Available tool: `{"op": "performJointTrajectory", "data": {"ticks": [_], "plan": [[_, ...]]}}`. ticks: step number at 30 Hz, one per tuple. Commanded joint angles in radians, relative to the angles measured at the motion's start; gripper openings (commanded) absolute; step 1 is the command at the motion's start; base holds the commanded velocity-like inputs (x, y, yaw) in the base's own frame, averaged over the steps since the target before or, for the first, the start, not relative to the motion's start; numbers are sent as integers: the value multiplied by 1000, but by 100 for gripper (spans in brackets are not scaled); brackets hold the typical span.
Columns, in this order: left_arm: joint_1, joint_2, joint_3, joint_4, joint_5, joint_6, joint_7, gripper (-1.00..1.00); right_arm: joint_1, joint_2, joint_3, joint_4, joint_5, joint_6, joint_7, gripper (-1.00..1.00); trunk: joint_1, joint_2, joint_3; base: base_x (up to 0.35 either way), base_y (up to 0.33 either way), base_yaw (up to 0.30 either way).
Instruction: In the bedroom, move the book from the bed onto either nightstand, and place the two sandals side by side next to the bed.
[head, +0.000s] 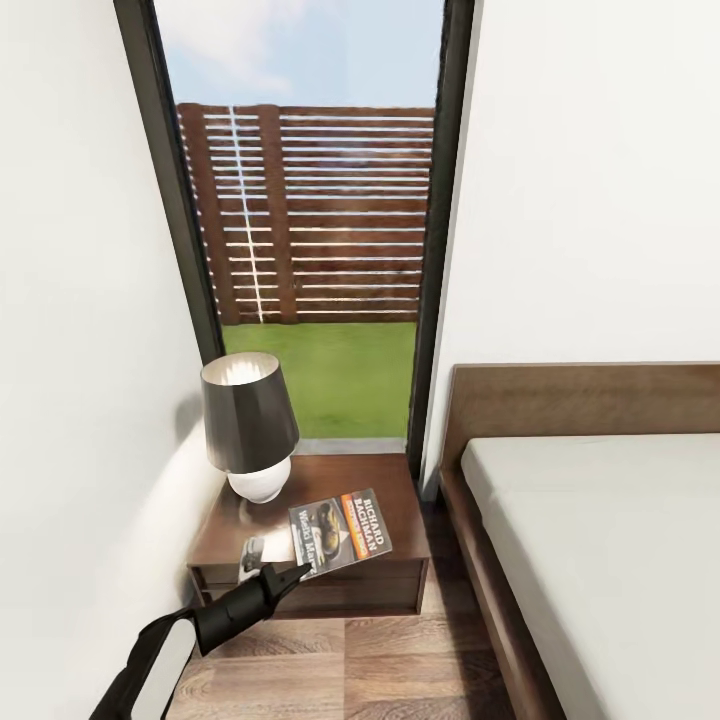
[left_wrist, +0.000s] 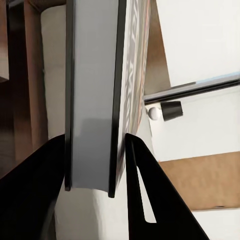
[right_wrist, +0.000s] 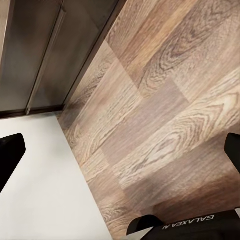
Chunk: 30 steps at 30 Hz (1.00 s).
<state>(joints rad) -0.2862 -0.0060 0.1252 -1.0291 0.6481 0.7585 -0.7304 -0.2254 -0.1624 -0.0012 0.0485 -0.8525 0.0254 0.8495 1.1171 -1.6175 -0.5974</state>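
At frame bottom, left gripper (head: 297, 573) pinches the book (head: 340, 532) by its edge, over the nightstand (head: 390, 480) top; lamp (head: 250, 425) behind it. Bed (head: 600, 540) alongside. Right gripper (right_wrist: 120, 150) fingertips spread wide over plank floor (right_wrist: 160, 90). Window (head: 310, 220) beyond.

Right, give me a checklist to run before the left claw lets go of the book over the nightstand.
1. Grip: left claw has both fingers clamped on the book. Ok.
2. Position: in the head view the book overlaps the nightstand top. Ok.
3. Contact: whether the book already rests on the wood or hangs above it. Cannot tell.
4. Lamp: stands apart from the book, toward the back corner. Ok.
5. Overhang: the book's near corner lies close to the nightstand's front edge. Cannot tell if fully supported.
6. Right claw: open, above the wood floor, holding nothing. Ok.
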Motion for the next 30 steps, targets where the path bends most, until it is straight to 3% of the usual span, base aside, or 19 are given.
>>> {"op": "performJointTrajectory", "data": {"ticks": [1, 18, 30], "plan": [[-1, -1, 2, 0, 1, 4, -2, -100, -2, 0, 1, 4, -5, 3, 6, 100, 0, -1, -1, 0, 0, 0], [-1, 1, 2, 0, -1, 3, -1, -100, -2, 0, 0, 4, -5, -2, 6, 100, 0, -1, -1, 6, 0, 0], [-1, 1, 2, 0, -2, 4, -1, -100, -2, 0, -1, 4, -5, -3, 6, 100, 0, -1, -1, 122, 0, 0]]}}
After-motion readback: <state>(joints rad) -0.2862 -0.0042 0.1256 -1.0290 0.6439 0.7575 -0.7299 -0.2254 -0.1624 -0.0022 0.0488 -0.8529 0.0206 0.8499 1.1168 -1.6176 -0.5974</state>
